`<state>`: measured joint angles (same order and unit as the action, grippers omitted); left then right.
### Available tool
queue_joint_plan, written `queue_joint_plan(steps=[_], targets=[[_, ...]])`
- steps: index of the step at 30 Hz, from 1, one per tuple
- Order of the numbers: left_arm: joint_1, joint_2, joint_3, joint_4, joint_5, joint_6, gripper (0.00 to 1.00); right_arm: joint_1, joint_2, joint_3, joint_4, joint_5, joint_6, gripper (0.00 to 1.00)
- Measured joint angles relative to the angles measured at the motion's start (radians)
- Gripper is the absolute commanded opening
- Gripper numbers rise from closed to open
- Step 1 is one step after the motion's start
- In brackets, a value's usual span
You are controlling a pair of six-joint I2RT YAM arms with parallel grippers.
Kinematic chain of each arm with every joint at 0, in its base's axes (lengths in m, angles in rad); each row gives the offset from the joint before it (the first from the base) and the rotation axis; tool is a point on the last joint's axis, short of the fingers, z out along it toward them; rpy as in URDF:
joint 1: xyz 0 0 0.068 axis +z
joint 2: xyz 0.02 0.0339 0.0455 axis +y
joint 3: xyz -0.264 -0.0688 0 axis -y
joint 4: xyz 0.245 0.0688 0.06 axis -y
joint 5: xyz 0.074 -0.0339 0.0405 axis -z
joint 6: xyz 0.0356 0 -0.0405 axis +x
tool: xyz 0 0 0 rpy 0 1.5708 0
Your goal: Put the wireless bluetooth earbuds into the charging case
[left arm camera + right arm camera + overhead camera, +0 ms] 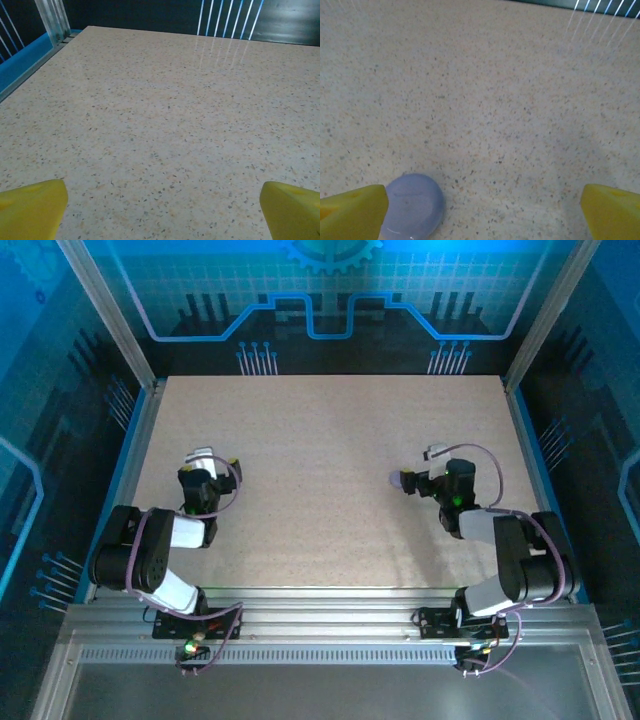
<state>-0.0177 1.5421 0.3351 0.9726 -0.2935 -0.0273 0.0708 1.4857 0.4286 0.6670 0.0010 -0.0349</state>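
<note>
Right hand (484,216) released beside charging case (413,206); left hand (163,211) released over open tabletop (165,100).

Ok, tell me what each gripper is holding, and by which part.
Nothing is held. Both the left gripper and right gripper stand open; the charging case lies on the table.

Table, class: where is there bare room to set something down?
The table is bare between the left claw and right claw and across its far half to the back wall. Crowded: by the right claw, where the charging case lies.
</note>
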Motion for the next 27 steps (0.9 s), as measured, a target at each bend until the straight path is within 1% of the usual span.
queue_joint_plan(steps=[8, 27], targets=[[0.000, 0.000, 0.001, 0.000, 0.023, 0.000, 0.99, -0.013, 0.009, -0.008, 0.046, 0.000, 0.009, 1.00], [0.000, 0.000, 0.001, -0.003, 0.032, 0.000, 0.99, -0.021, 0.012, -0.008, 0.052, -0.002, 0.017, 1.00]])
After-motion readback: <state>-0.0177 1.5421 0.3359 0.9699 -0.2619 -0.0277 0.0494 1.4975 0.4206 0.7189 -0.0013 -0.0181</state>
